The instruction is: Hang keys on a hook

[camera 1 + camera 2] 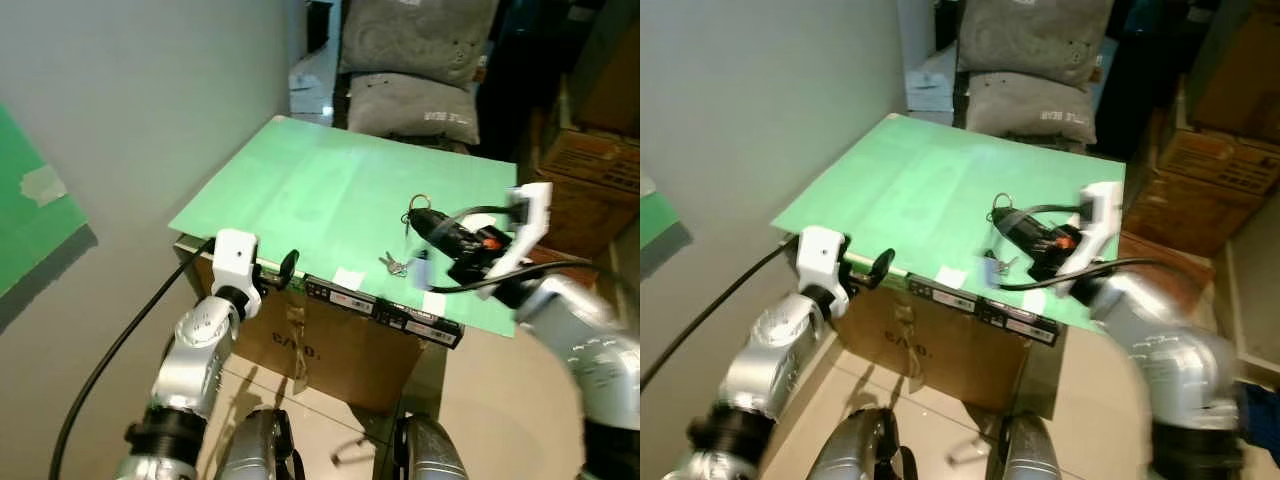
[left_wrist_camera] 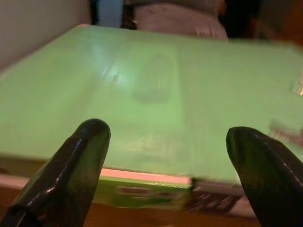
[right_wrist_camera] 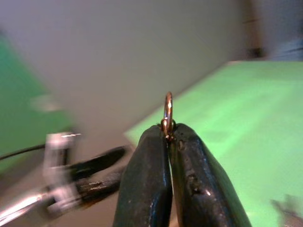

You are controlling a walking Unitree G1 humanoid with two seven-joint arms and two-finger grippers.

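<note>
Above the green worktop's (image 1: 300, 190) near edge, the right gripper (image 1: 414, 219) pinches the key ring (image 3: 167, 109), keys (image 1: 394, 264) dangling at six o'clock; left gripper (image 1: 288, 266) waits open at nine o'clock.

A: Keys (image 1: 394, 264) near table's (image 1: 300, 180) front edge — too small to count. Right wrist view blurred.
B: Key ring (image 3: 167, 111) half hidden between right gripper's (image 3: 168, 134) fingertips.

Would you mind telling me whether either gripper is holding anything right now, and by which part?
The right gripper is shut on the thin coppery metal key ring, pinching its lower edge between the fingertips. The left gripper is open and holds nothing.
</note>
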